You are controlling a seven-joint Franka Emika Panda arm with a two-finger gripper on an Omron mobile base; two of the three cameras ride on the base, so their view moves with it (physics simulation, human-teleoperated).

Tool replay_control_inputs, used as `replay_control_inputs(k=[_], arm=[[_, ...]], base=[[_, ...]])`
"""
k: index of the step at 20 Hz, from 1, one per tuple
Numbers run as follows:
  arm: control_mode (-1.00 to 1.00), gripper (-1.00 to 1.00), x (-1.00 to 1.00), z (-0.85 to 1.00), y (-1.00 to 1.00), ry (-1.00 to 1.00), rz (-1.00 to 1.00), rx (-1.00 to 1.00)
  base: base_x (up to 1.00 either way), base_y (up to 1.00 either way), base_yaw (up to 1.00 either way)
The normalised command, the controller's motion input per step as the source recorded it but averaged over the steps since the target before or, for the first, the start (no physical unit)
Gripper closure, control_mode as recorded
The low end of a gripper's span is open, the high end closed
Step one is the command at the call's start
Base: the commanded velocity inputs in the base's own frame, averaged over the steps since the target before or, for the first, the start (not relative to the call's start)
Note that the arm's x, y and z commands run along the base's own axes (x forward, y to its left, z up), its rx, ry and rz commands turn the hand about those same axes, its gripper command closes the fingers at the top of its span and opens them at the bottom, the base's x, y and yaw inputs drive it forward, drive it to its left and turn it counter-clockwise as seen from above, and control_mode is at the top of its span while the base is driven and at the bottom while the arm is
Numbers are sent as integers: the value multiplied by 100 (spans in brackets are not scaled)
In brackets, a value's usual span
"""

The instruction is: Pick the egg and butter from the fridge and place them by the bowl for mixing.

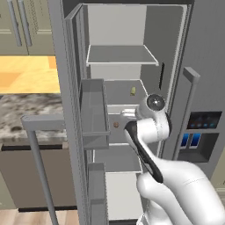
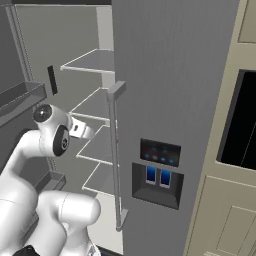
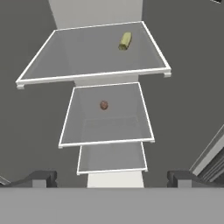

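Observation:
The fridge [image 1: 167, 52] stands with its left door swung open, and its grey shelves are in plain sight. The butter [image 3: 125, 40], a pale yellow stick, lies toward the back right of an upper shelf [image 3: 87, 61]; it is also seen as the butter [image 1: 132, 90]. One shelf below rests the egg [image 3: 103, 105], small and brown, also visible as the egg [image 1: 116, 125]. My gripper [image 3: 111, 179] is open, its fingertips [image 3: 41, 178] wide apart, holding nothing. It hangs in front of the shelves, well short of both items. The bowl is out of view.
The open left door carries grey bins [image 1: 94, 114] and a long bar handle [image 1: 37, 149]. The right door [image 2: 170, 75] is closed, with a handle [image 2: 116, 155] and dark dispenser panel [image 2: 159, 172]. A stone counter [image 1: 22, 114] lies left; a black oven [image 2: 245, 120] lies right.

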Motion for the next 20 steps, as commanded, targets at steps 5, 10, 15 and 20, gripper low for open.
replay_control_inputs(k=[5,10,15,20], arm=[[-100,-100,53,23,-17,2,-12,5],[-100,-100,46,29,-14,21,-4,3],[-100,-100,57,5,-4,22,0,0],[-100,-100,53,6,0,13,0,0]], base=[[0,0,0],[0,0,0],[0,0,0],[0,0,0]])
